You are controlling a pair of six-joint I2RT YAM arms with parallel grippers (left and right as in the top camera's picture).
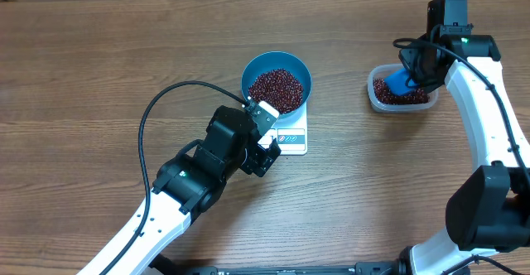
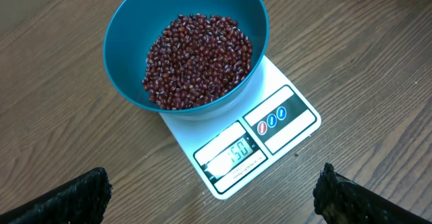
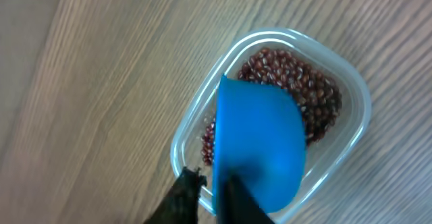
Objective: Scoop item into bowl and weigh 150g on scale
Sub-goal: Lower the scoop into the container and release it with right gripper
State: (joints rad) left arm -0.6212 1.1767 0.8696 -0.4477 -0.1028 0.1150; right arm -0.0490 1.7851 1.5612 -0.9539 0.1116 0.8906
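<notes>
a brown wood-grain table [image 1: 83, 60] fills the view. near its middle a round glossy blue bowl [image 1: 252, 66] stands on a small flat white rectangular scale [image 1: 294, 138], covering the scale's far part. a heap of small dark red-brown beans [image 1: 276, 89] lies in the bowl. the left gripper [image 1: 263, 134], black with a white block, hangs over the scale's near left corner, just beside the bowl; a black cable [image 1: 153, 109] loops off that arm. well apart to the right sits a clear rounded-rectangular plastic tub [image 1: 373, 97] with more beans. a small blue plastic scoop [image 1: 399, 82] tilts into it at the tip of the right gripper [image 1: 414, 68], whose jaws are hidden from here.
</notes>
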